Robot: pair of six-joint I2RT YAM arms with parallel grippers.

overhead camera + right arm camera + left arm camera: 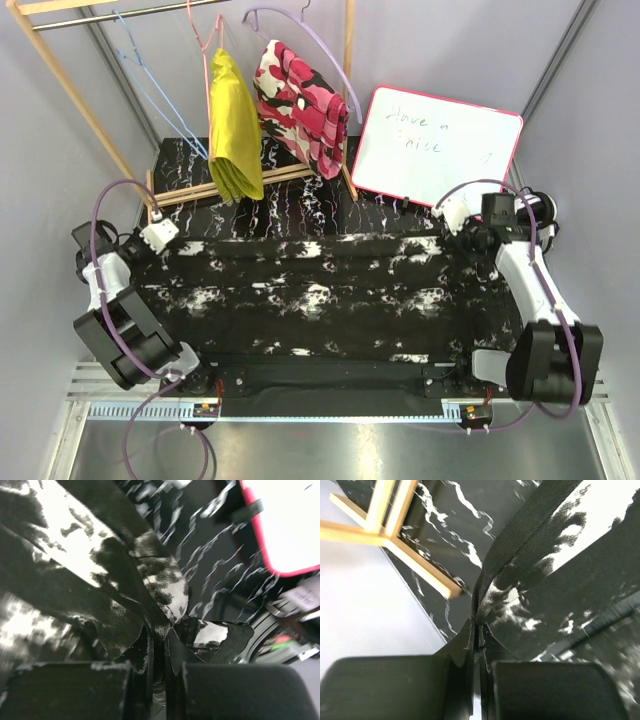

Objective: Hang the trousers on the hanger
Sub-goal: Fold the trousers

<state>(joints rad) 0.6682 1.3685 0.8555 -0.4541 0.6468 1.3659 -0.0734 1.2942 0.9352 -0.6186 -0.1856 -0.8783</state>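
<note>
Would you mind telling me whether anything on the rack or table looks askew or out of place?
Only the lilac hanger: it hangs tilted on the rack, so the pink camouflage garment slopes steeply. The trousers lie stretched flat, the left gripper and right gripper each shut on an end.

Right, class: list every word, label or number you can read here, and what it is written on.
"Have a": handwritten, top line of the whiteboard.
"nice": line below, faint, reading uncertain.
White label at the right wrist view's edge: too blurred to read.
</note>
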